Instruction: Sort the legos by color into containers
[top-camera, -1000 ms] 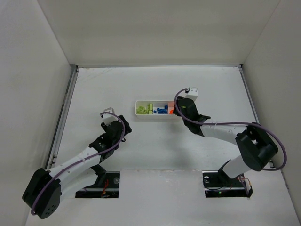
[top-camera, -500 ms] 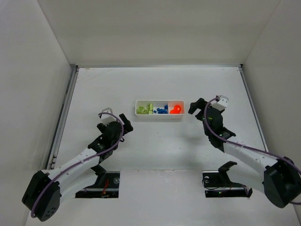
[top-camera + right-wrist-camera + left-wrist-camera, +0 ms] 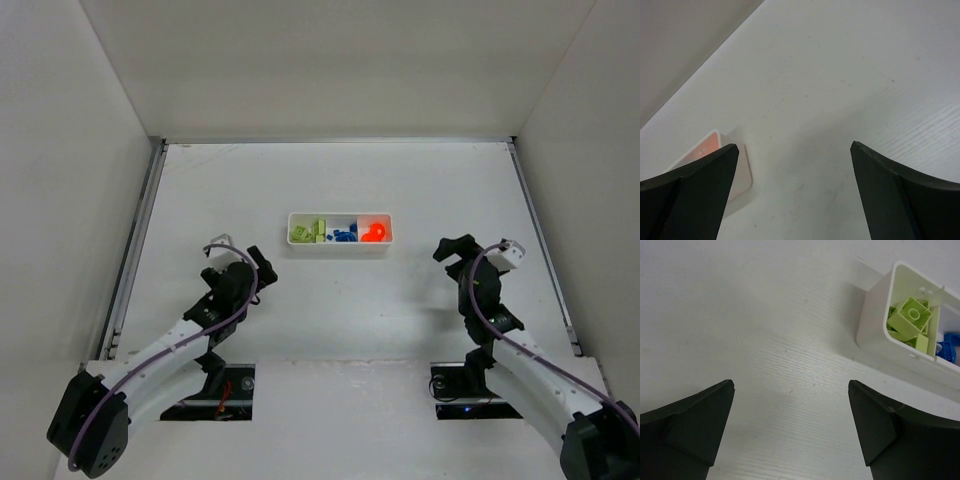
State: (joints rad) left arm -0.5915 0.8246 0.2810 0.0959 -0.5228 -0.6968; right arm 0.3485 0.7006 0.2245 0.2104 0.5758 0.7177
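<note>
The tray is a small, long white box with rounded corners and thin dividers. It lies lengthwise from 9 to 3 o'clock, just toward 12 o'clock from the middle of the table. Its 9 o'clock compartment holds the lime green bricks, the middle one the blue bricks, and the 3 o'clock one the orange-red bricks. Each colour sits in its own compartment.

In the left wrist view the green end of the tray shows at 2 o'clock. A lime brick with one round stud lies tilted on top of the others, and a sliver of blue shows past the divider.

The left gripper is at 8 o'clock from the tray, apart from it, its jaws spread wide and holding nothing. The right gripper is at 4 o'clock from the tray, also apart, released and holding nothing. Its wrist view shows the orange end of the tray at 8 o'clock, partly hidden behind one finger. White table wood shows between both pairs of fingers. Plain pale walls close the table in at 9, 12 and 3 o'clock.
</note>
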